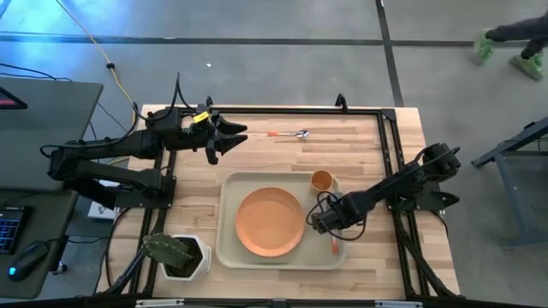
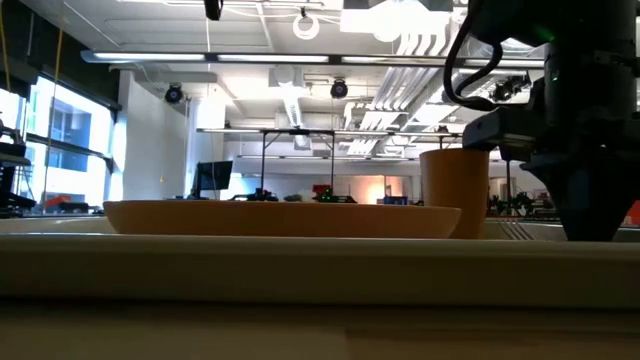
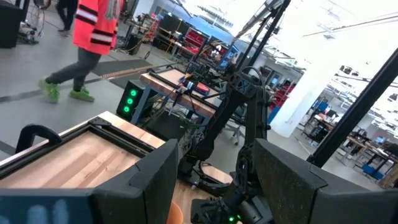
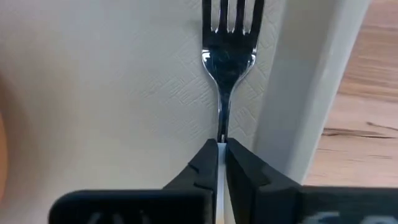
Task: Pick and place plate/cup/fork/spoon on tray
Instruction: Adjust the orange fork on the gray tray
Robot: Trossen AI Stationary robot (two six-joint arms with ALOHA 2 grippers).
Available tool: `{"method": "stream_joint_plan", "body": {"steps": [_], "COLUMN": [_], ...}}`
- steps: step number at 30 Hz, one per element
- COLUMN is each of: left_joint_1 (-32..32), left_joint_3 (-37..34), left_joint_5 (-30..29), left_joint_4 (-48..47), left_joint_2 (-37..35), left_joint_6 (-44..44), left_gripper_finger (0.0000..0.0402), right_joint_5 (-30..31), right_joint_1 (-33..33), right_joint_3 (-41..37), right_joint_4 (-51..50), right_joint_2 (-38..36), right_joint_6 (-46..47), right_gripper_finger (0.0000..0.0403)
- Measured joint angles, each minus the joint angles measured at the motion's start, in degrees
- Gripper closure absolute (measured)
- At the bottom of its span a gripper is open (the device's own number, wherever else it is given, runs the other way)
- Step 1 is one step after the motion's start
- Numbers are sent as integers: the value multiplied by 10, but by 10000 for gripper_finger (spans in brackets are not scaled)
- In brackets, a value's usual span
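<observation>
Three of the four pieces are already at the large beige rectangular tray with raised rim [image 1: 229, 224]: the round flat orange plate [image 1: 270, 221] at its centre, the small orange-yellow cylindrical cup [image 1: 321, 180] toward two o'clock of the plate, and the small fork with silver tines and orange-red handle [image 4: 229, 56], which lies along the tray's three-o'clock edge, close against the rim wall. The right hand [image 4: 222, 163] is pinched narrow on the fork's thin neck, tines pointing away from it, and sits low over the tray at three o'clock of the plate.

Risk one: with the fork so near the sloping rim, letting go may leave it leaning on the wall or sliding out onto the wooden bench [image 1: 377, 145]. Risk two: a pull-away before the fingers part fully could drag the fork along, or the arm could brush the cup just beside it.

Still outside, the small spoon with silver bowl and orange-red handle [image 1: 288, 134] lies on the bench at twelve o'clock of the tray. The left hand [image 1: 229, 137] hovers beside its handle end, fingers half open; a shallow approach could skid the spoon along the bench instead of lifting it.
</observation>
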Motion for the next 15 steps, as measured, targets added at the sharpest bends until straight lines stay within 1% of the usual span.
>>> {"method": "stream_joint_plan", "body": {"steps": [3,6,15], "left_joint_1": [0,0,0], "left_joint_3": [0,0,0], "left_joint_5": [0,0,0], "left_joint_4": [0,0,0], "left_joint_2": [0,0,0], "left_joint_6": [0,0,5], "left_gripper_finger": [202,202,202], "right_joint_5": [-2,-4,-2], "right_joint_1": [0,0,3], "right_joint_3": [0,-1,-1], "right_joint_4": [0,3,0], "right_joint_2": [-2,-11,-60], "right_joint_6": [0,0,17], "right_gripper_finger": [389,395,400]}}
